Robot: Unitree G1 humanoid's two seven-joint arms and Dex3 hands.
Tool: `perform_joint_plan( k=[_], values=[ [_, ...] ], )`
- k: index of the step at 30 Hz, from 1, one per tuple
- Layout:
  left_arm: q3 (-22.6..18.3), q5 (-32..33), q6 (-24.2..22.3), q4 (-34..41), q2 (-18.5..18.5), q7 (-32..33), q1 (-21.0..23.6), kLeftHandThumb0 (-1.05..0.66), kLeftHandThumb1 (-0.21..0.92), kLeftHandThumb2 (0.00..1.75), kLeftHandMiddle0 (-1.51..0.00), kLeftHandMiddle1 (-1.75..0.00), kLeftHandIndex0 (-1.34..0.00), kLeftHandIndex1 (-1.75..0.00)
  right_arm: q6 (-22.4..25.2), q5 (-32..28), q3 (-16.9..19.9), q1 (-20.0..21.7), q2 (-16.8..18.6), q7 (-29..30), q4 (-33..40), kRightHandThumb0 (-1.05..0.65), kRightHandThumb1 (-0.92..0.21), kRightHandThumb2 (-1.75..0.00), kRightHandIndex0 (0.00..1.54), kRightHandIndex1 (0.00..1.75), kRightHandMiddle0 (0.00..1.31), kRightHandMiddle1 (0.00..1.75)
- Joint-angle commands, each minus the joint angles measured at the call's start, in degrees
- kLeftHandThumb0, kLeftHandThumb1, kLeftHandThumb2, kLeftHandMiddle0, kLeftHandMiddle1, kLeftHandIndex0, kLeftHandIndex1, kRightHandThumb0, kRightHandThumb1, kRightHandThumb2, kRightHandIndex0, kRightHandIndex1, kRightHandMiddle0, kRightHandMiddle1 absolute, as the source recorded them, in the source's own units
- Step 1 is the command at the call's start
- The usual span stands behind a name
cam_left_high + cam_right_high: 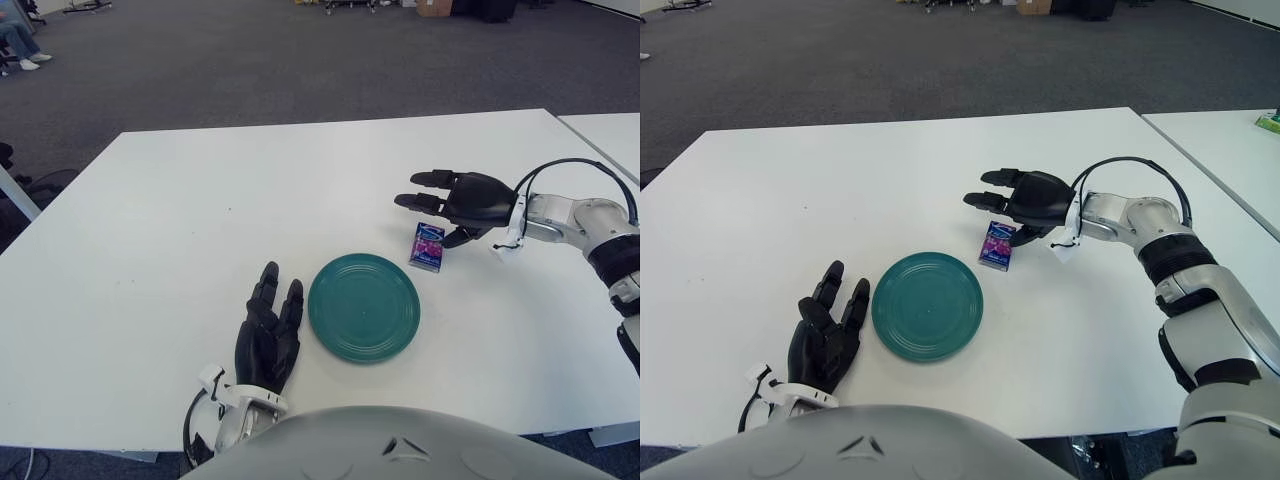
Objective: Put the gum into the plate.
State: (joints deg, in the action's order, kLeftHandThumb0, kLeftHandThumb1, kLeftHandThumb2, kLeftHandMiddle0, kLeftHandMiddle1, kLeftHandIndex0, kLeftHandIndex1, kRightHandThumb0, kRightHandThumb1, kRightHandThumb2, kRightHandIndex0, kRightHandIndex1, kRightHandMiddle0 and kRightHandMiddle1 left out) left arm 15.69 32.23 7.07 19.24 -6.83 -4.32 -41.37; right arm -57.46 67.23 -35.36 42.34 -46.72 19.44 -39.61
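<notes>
The gum [428, 246], a small purple-and-blue pack, lies flat on the white table [180, 220], just beside the far right rim of the green plate [364, 306] and not yet in it. The right robot hand [458, 198] hovers just behind and above the pack, its fingers spread apart and holding nothing; its thumb looks close to the pack's right side, though contact cannot be made out. The left robot hand [268, 338] shows just left of the plate, near the table's front edge, fingers stretched out flat and empty.

The pack is light and lies on its broad face, so a finger brushing it before the grip closes would likely push it away. Closing too high could pinch only its top and let it slip.

The right eye view shows more of the right arm; the left eye view cuts it off at the forearm.
</notes>
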Motion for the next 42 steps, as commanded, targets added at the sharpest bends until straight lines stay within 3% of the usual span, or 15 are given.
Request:
perform_joint_plan(
  k=[1,14,28,42],
  values=[
    [2.46,0.09,-0.05,1.07,-2.84,0.62,-1.73,-0.99,0.92,0.88,-0.05,-0.01,0.00,-0.17,-2.64,1.57,-1.78,3.44,-0.68,1.78,-1.67,-0.80,-0.92,-0.45,0.11,0.00,0.00,0.05],
    [3.05,0.02,-0.32,3.55,-2.01,1.12,-3.71,-1.00,0.92,0.89,-0.06,-0.01,0.00,-0.16,-8.71,5.41,-6.17,7.89,-1.70,5.02,-2.98,-0.79,-0.92,-0.36,0.02,0.00,0.01,0.04],
    [3.28,-1.35,-0.86,4.90,-1.01,2.19,-4.77,-1.01,0.92,0.92,-0.04,0.00,0.00,-0.12,-9.07,10.03,-10.07,8.90,-1.66,13.55,-2.54,-0.87,-0.92,-0.29,0.03,0.01,0.02,0.09],
    [3.97,-1.07,-1.10,6.51,-0.69,2.37,-5.56,-1.01,0.92,0.94,-0.03,0.00,0.00,-0.06,-9.47,11.95,-13.72,11.18,-0.07,17.78,-4.60,-0.88,-0.92,-0.25,0.09,0.02,0.00,0.15]
  ],
)
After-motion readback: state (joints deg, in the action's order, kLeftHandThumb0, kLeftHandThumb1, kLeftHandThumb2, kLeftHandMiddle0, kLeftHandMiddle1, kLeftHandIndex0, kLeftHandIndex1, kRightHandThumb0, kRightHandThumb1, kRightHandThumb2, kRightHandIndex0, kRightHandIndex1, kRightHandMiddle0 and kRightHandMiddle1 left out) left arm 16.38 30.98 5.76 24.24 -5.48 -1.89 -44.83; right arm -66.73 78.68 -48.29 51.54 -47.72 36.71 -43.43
